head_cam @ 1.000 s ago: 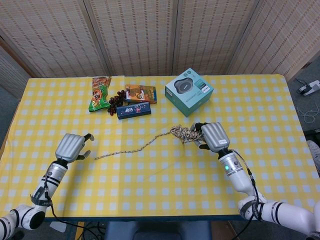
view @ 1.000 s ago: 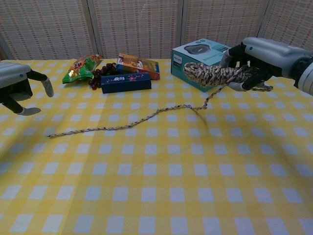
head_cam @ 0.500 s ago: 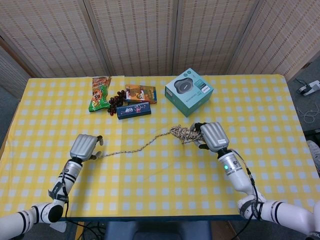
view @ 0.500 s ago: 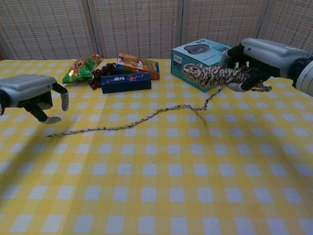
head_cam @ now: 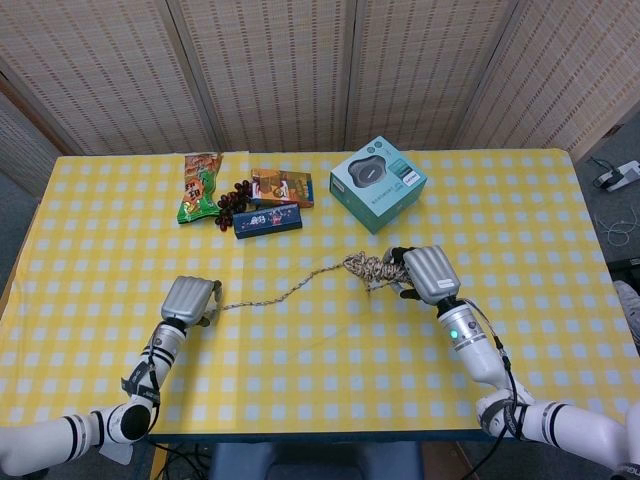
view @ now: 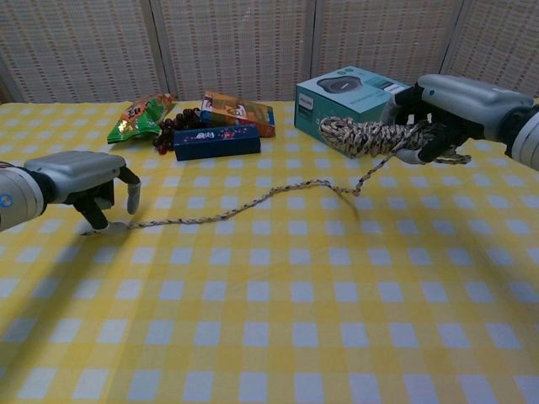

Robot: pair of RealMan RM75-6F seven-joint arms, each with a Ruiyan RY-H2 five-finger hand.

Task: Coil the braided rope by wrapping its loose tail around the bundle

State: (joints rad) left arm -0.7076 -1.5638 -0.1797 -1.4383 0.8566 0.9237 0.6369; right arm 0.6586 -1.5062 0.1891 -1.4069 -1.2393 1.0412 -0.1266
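Rope bundle [view: 370,135] gripped off table by R hand [view: 446,105]; loose tail [view: 244,204] end under L hand [view: 84,181], fingers curled down, pinch unconfirmed.

Left hand [view: 80,181] fingers curled down at the table; right hand [view: 446,105] raised, gripping

I count one braided rope [head_cam: 300,284], one teal box [head_cam: 378,184], one dark blue box [head_cam: 267,220], one orange box [head_cam: 281,187], one green snack bag [head_cam: 199,187] and one cluster of dark grapes [head_cam: 234,199], all on one checked table [head_cam: 320,380], with two hands: my left hand [head_cam: 191,299] and right hand [head_cam: 429,273].
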